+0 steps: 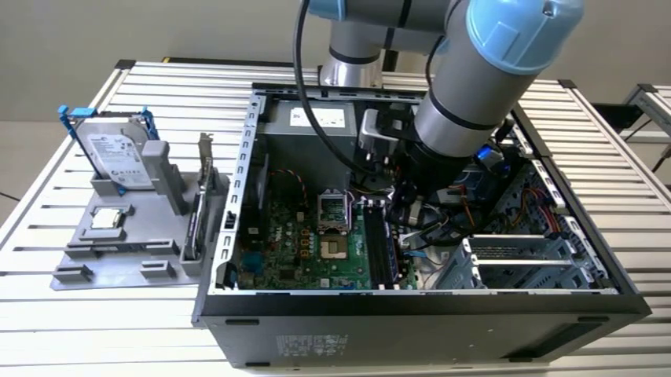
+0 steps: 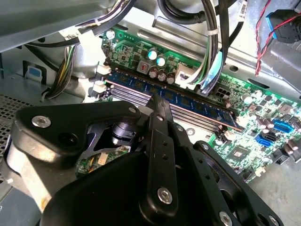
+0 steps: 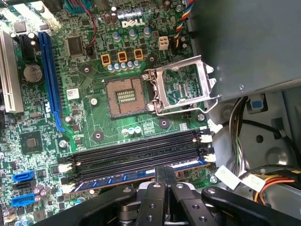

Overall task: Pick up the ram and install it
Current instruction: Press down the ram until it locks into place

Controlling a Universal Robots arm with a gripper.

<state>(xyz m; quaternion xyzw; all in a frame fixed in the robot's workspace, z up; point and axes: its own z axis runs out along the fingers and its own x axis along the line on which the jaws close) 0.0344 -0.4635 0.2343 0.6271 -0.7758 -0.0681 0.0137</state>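
One ram (image 3: 136, 177) stick sat in the slot nearest the claw, among four parallel memory slots (image 3: 136, 153); the other three stood bare. The claw's black fingertips hid a small part of the stick in the first wrist view. The gripper (image 3: 164, 170) had its fingers pressed together, tips resting on the ram's top edge.

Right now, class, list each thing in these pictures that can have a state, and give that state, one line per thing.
ram: lying in a memory slot on the motherboard, under the gripper's tip.
gripper: fingers shut together, tip down at the ram.
processor socket: open, retention frame tilted up, no chip in it.
other memory slots: empty.
computer case: side panel off, lying open.
hard drive: upright in its stand, outside the case.
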